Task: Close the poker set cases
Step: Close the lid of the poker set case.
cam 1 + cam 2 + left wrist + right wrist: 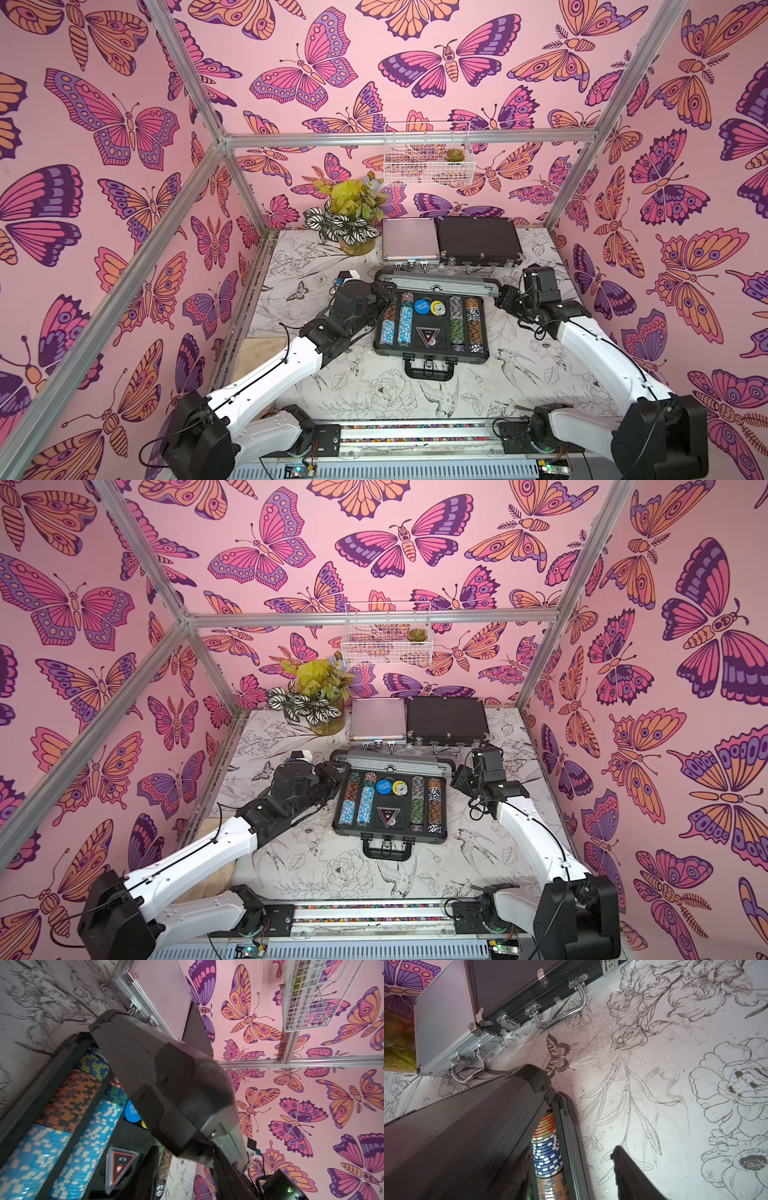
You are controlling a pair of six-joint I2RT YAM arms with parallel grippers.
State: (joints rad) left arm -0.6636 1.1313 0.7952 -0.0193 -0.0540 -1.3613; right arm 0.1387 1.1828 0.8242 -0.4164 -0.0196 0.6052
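Table (pixel 519 386) under a white cover with black line-drawn flowers and birds.

Mid-table: large ribbed dark-grey plastic poker case (pixel 432 356), open, handle toward the robot. Its lid (pixel 440 284) is hinged along the far edge and raised at an angle over the tray.

Behind it, by the back wall: flat black silver-trimmed case (pixel 478 239), shut. Just beside that, on its left: small silver aluminium case (pixel 410 239), shut. Chrome handles of both face the open case.

Left gripper (pixel 384 291) is at the lid's left end. The wrist view shows dark fingers (pixel 147 1169) on either side of the lid corner; whether they press it, cannot tell.

Right gripper (pixel 505 297) is at the lid's right end. Its fingers (pixel 633 1178) are spread, one over the lid's outer face, the other clear of the case with bare table between.

Tray holds rows of striped chips (pixel 405 326): blue-white, orange-black, green.
- Round blue disc (pixel 421 306) reads "SMALL BLIND".
- Round yellow disc (pixel 437 308) sits beside it, print too small to read.
- Black triangular token (pixel 120 1164) has a red border and red heart; white lettering unclear.
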